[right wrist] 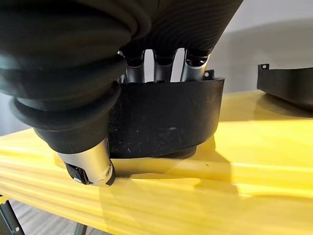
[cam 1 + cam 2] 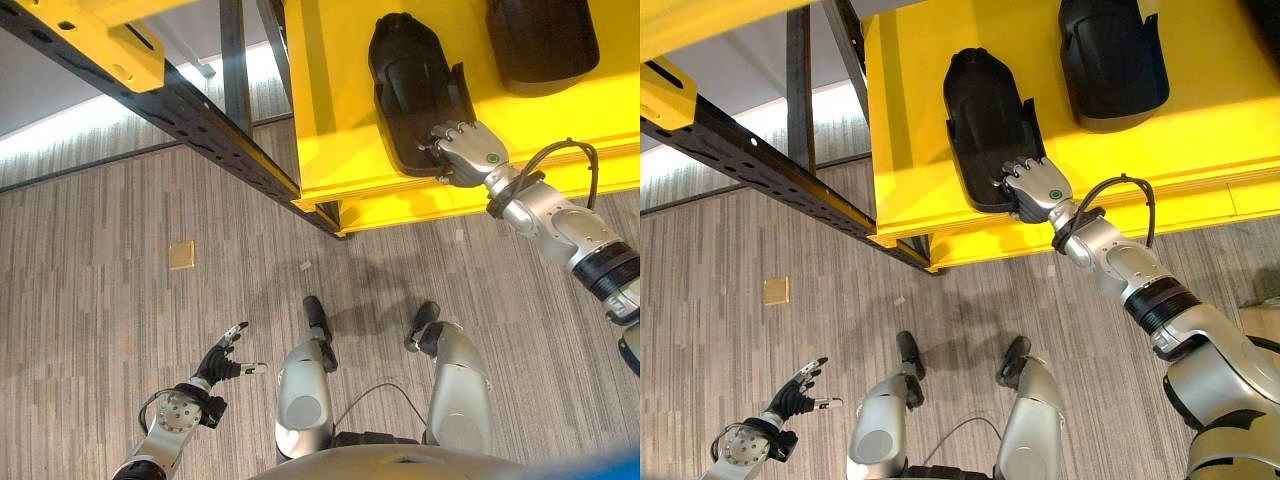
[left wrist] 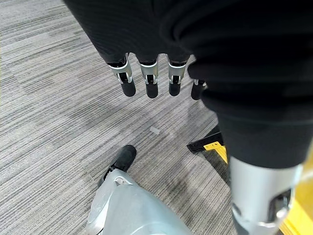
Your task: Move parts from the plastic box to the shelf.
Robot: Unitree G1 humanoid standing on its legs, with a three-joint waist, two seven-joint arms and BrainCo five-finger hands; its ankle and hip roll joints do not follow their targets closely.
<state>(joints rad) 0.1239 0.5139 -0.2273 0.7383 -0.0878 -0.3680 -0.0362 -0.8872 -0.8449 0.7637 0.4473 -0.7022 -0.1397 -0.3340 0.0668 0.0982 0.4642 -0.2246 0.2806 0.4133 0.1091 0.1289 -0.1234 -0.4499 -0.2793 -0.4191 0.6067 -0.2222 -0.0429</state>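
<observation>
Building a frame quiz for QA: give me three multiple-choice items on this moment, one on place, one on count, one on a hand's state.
1. Where is the part that the right hand touches?
A. on the floor
B. on the yellow shelf, near its front edge
C. in the left hand

2. How many black parts lie on the shelf?
A. one
B. three
C. four

3. What is the left hand doing?
A. hanging open over the floor, holding nothing
B. gripping a part
C. pressing on the shelf

Answers:
1 B: the part rests on the shelf, with the right hand at its near end.
2 B: a second and a third part lie further back, apart from the first.
3 A: the left hand has its fingers straight above the carpet floor, nothing between them.
</observation>
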